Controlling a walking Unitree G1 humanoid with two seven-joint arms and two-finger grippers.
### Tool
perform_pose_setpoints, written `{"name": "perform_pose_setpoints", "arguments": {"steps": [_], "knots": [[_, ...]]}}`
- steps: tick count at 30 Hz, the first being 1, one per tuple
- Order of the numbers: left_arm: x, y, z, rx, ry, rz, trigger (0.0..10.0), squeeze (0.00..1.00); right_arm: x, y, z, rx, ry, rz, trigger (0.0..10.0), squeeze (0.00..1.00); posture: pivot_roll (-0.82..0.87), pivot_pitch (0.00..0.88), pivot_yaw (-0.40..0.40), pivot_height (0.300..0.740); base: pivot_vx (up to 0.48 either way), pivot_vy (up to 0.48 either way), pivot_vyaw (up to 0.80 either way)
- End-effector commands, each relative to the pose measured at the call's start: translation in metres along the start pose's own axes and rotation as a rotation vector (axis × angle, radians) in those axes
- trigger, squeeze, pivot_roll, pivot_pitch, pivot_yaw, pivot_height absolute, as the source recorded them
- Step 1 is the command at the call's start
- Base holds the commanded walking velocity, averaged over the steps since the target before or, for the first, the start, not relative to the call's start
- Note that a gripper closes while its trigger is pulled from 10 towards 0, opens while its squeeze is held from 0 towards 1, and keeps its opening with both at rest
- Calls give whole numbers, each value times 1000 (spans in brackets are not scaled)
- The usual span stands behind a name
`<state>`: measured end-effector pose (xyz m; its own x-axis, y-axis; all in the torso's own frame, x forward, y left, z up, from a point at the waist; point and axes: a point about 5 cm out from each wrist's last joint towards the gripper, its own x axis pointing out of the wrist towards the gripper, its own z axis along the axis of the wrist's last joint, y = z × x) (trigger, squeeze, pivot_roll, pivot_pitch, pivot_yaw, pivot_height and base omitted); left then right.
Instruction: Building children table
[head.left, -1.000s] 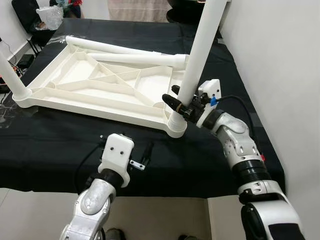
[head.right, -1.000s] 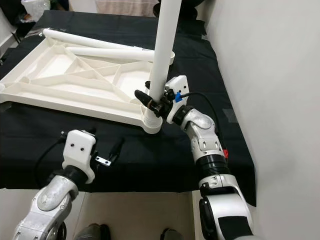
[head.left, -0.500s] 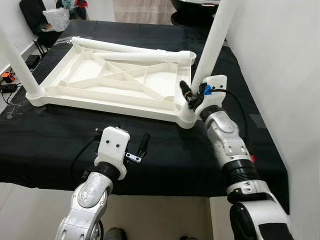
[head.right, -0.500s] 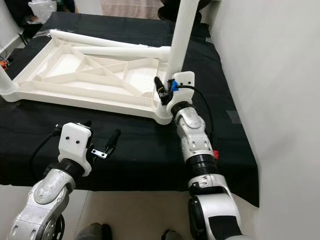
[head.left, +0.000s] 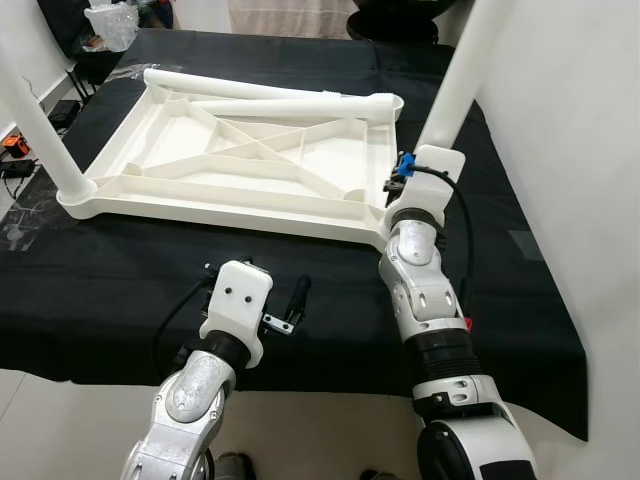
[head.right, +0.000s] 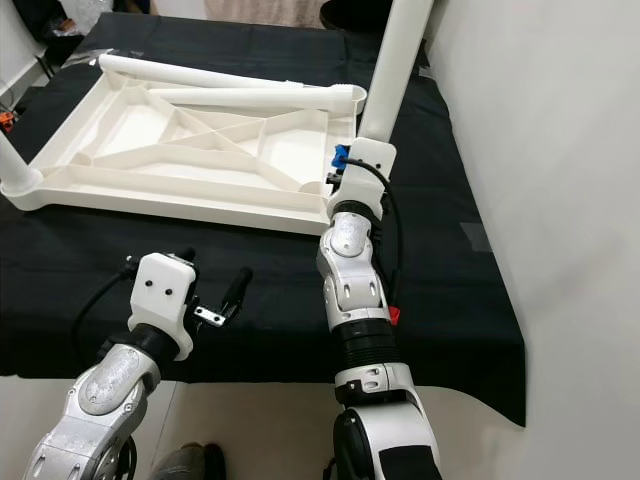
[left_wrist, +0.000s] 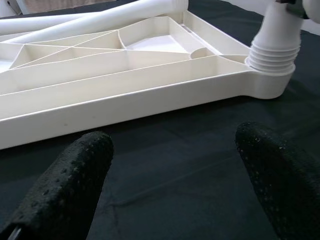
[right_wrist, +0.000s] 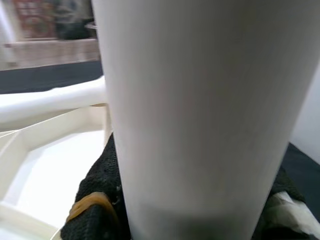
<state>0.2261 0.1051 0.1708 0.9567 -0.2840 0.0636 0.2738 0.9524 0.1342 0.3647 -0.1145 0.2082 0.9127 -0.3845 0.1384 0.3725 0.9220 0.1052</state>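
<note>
A white table top (head.left: 240, 165) lies upside down on a black cloth (head.left: 100, 280), with one white leg (head.left: 35, 120) standing up at its near left corner and two loose legs (head.left: 290, 100) lying along its far side. The left gripper (head.left: 285, 315) hovers low over the cloth in front of the table top, its fingers (left_wrist: 70, 185) spread wide and holding nothing. At the near right corner, the right gripper (right_wrist: 182, 215) is closed around the bottom of another upright leg (head.left: 455, 85), with black fingers (right_wrist: 95, 200) on both sides of it.

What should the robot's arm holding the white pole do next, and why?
Probably keep twisting or pressing the table leg down: the right gripper is clamped around it just above the ribbed corner socket of the upturned tabletop, where the leg stands slightly tilted.
</note>
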Motion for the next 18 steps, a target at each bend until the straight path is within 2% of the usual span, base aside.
{"name": "perform_pose_setpoints", "arguments": {"steps": [1,2,3,9,10,17,18], "knots": [[-2,-2,0,-7,6,-1,10000,0,-1,7,-4,29,61,-67,2941,0,72,144,-84,740,0,0,0],[-2,-2,0,-7,6,-1,10000,0,-1,7,-4,29,61,-67,2941,0,72,144,-84,740,0,0,0],[-2,-3,-1,-7,6,-1,10000,0,-1,8,-4,34,64,-67,10000,0,72,144,-84,740,0,0,0],[-3,-4,-4,-5,17,-4,10000,0,-4,14,-1,76,65,2,10000,0,68,132,-83,740,0,0,0],[-3,-5,-5,-4,19,-6,10000,0,-5,15,1,84,58,18,10000,1000,67,130,-82,740,0,0,0],[-3,-6,-6,-6,23,-10,10000,0,-8,17,8,94,25,57,10000,1000,64,120,-80,740,0,0,0],[-3,-6,-7,-5,23,-12,10000,0,-7,17,9,85,30,70,10000,0,63,120,-78,740,0,0,0]]}}
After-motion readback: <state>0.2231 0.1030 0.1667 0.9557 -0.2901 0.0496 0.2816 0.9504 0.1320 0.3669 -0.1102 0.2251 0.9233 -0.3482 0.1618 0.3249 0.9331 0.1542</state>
